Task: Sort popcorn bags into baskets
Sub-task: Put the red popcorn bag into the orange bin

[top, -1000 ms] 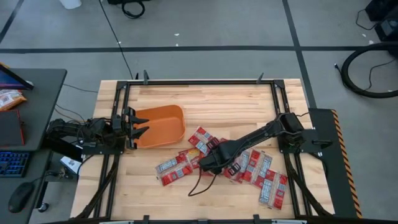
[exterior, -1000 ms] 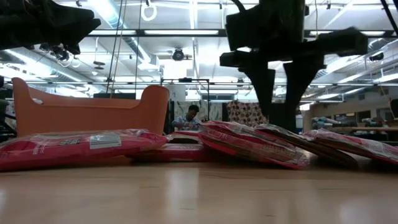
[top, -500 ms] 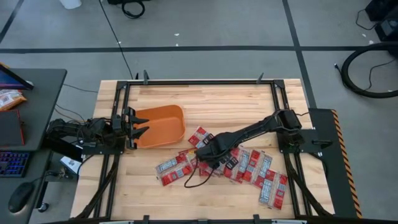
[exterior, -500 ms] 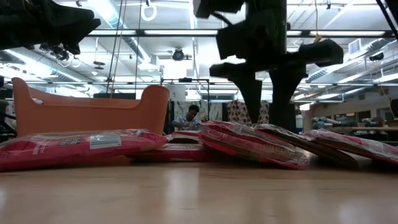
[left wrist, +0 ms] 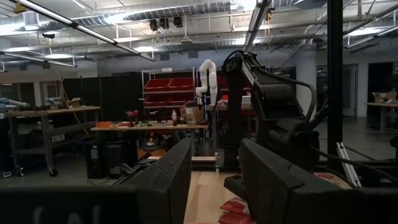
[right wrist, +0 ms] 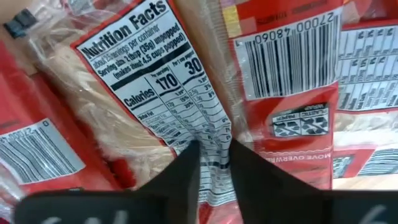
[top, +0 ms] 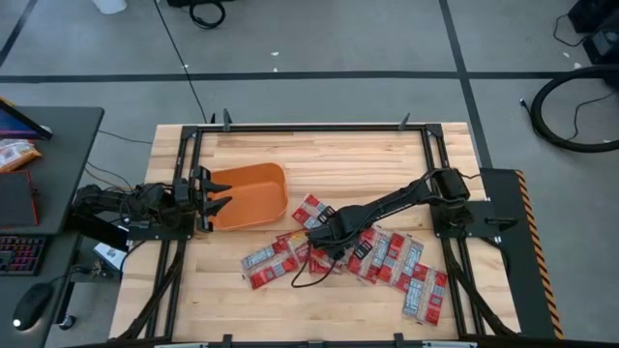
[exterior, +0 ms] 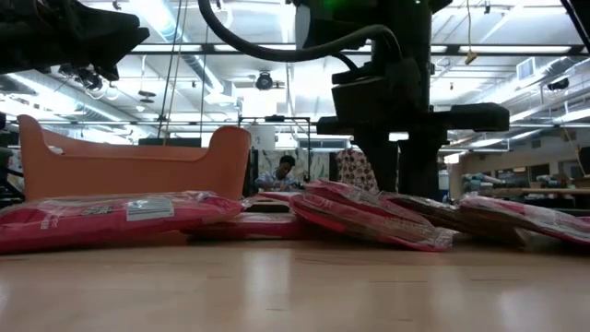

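From above we see a pale wooden table (top: 319, 159) on a grey floor, framed by dark rails. The popcorn bags (top: 387, 259) lie in a loose, overlapping spread across the lower centre and lower right of the frame: flat red packets with white panels. An orange basket (top: 250, 197) sits left of centre, and the left gripper (top: 215, 196) waits at its left edge. The right gripper (top: 327, 235) is down on the left part of the pile, with bare wood open above and at lower left.

At table height, workshop lights and shelving fill the background; the bags (exterior: 369, 214) lie low on the wood, the basket (exterior: 129, 166) standing behind them at left.

In the left wrist view that arm's fingers (left wrist: 168, 180) stand spread with nothing between.

The right wrist view shows a bag's nutrition label (right wrist: 155, 81) and a barcode; the fingers (right wrist: 186, 171) are nearly together, pinching a fold of that bag.
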